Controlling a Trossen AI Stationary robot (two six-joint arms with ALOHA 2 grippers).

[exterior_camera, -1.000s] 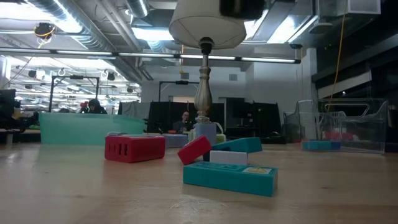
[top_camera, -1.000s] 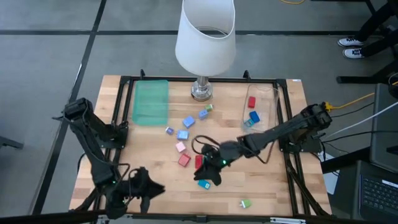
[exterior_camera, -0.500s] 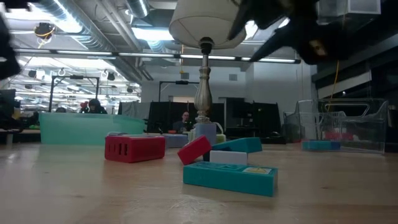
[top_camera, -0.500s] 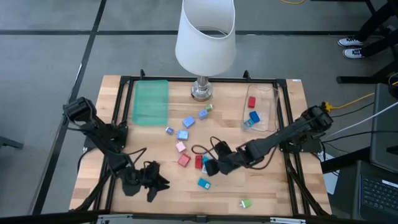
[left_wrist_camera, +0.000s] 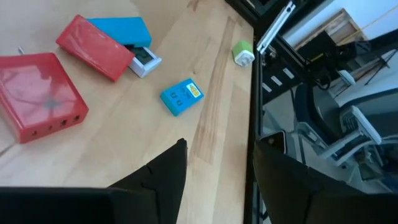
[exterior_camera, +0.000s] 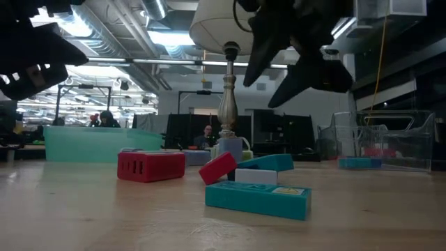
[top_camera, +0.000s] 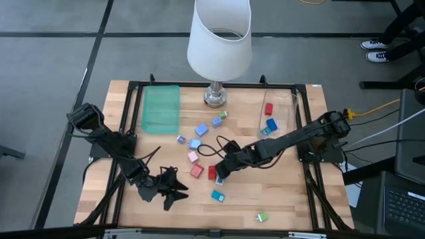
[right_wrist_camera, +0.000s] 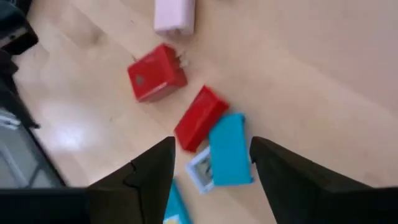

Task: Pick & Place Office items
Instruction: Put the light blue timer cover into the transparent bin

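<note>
Several small office items lie in the middle of the table: a red cube [top_camera: 196, 170], a flat red piece [right_wrist_camera: 199, 118] leaning on a blue piece [right_wrist_camera: 229, 149], a teal block [top_camera: 217, 196], a pink piece [top_camera: 192, 157] and a green one [top_camera: 262, 216]. My right gripper [right_wrist_camera: 211, 158] hangs open above the flat red and blue pieces, pointing steeply down, clear of them in the low view [exterior_camera: 293, 59]. My left gripper [left_wrist_camera: 217, 162] stands open near the table's front, left of the teal block [left_wrist_camera: 181, 96], touching nothing.
A lamp stands on its base [top_camera: 214, 97] at the far middle. The flat green tray [top_camera: 161, 108] lies far left. The clear bin [top_camera: 275, 119] at far right holds a red piece and blue ones. More blue pieces [top_camera: 201, 130] lie before the lamp.
My left gripper has come down and gone from the near left corner toward the pieces in the middle. My right gripper has tipped downward and sunk over the flat red and blue pieces, coming into the low view from above. No piece has moved.
</note>
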